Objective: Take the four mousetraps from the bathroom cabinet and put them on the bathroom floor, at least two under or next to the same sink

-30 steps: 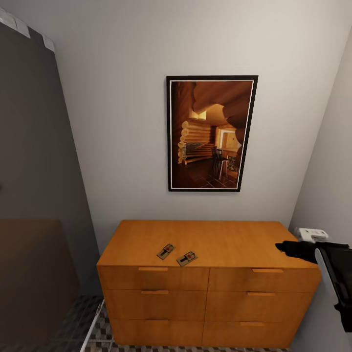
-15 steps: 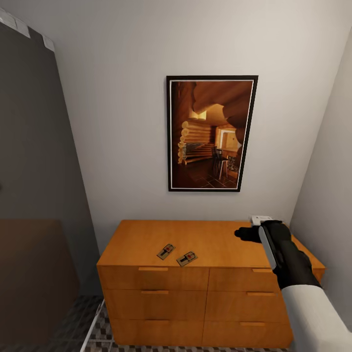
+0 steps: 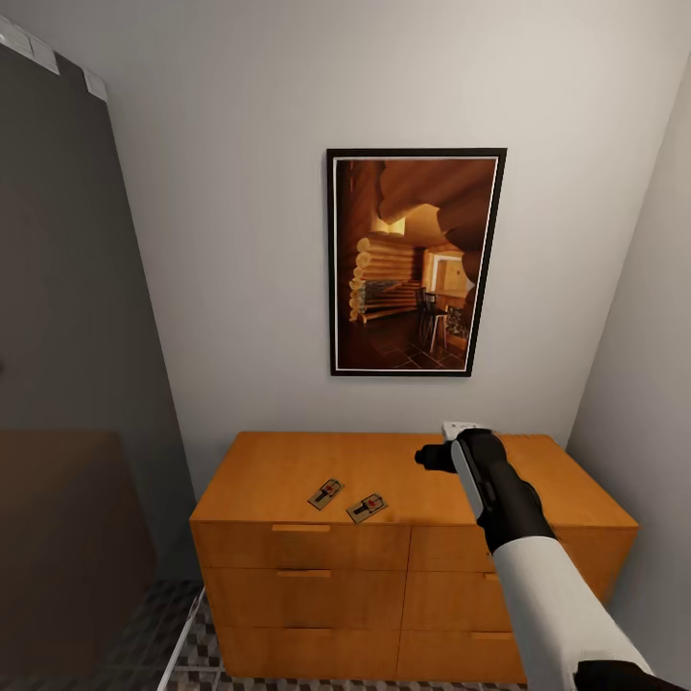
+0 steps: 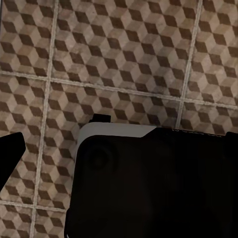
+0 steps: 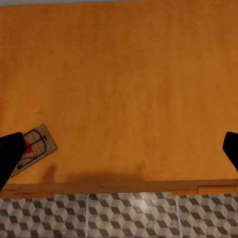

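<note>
Two mousetraps lie on the orange-brown cabinet (image 3: 278, 465) near its front edge: one (image 3: 325, 493) on the left, the other (image 3: 367, 507) just right of it. My right gripper (image 3: 434, 457) hovers above the cabinet top, right of both traps and apart from them. In the right wrist view this gripper (image 5: 119, 148) is open wide over the bare cabinet top (image 5: 129, 74), and one mousetrap (image 5: 33, 146) lies by its one fingertip (image 5: 10, 153). A dark fingertip (image 4: 11, 151) of my left gripper hangs over the cube-patterned bathroom floor (image 4: 124, 59). The sink is out of view.
A framed picture (image 3: 416, 261) hangs on the white wall above the cabinet. A dark grey panel (image 3: 67, 336) stands at the left, a wall (image 3: 643, 384) close on the right. Patterned floor (image 3: 197, 657) shows below the drawer fronts. A dark boxy robot part (image 4: 153, 183) sits under my left wrist.
My right arm has swung left from the cabinet's right end to over the middle of its top. The mousetraps have not moved.
</note>
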Robot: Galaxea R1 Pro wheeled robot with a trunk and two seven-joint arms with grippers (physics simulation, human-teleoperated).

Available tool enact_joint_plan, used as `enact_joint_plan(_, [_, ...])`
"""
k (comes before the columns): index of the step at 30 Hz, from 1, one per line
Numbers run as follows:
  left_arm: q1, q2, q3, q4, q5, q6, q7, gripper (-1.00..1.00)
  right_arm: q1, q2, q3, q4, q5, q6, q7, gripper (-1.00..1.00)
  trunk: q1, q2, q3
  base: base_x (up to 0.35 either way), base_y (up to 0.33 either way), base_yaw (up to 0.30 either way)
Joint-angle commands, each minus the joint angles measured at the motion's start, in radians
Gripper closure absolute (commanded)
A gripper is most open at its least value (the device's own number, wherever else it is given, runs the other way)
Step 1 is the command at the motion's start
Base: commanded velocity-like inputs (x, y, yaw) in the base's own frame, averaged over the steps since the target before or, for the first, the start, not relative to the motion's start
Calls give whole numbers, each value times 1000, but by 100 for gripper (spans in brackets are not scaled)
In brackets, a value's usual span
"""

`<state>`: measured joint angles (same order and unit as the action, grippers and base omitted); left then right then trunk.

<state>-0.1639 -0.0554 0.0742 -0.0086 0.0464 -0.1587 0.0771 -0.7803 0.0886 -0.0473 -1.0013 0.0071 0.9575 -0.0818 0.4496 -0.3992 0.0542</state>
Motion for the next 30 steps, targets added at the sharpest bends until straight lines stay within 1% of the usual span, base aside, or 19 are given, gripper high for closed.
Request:
enact_joint_plan(1, [0,0,7,1,4,-4,0,-100,-2,6,7,7,1,-1,-4,-100,0,-1,0,0,0,0])
enact_joint_plan(7, [0,0,6,1,4,-4,0,-100,-7,22,66,30,0,-15,-2,-100,0,-1,0,0,0,0])
enact_joint_plan(8, [0,0,6,1,4,-4,0,-100,-7,22,66,30,0,-15,-2,-100,0,-1,0,0,0,0])
enact_joint_plan(9, [0,0,6,1,4,-4,1,-100,-7,24,81,33,-1,-15,0,-100,0,-1,0,0,0,0])
enact_joint_plan(14, [0,0,5,1,3,-4,1,-100,-8,27,105,42,-4,-14,5,-100,0,-1,0,0,0,0])
enact_joint_plan(18, [0,1,4,1,3,-4,0,-100,-8,27,130,73,-5,-19,6,-100,0,-1,0,0,0,0])
enact_joint_plan(26, [0,-2,3,-11,1,-12,-2,-100,-8,29,148,133,-8,-30,6,-100,0,-1,0,0,0,0])
enact_joint_plan(30, [0,-13,-3,-39,-6,-10,-3,-100,-8,29,151,146,-10,-34,5,-100,0,-1,0,0,0,0])
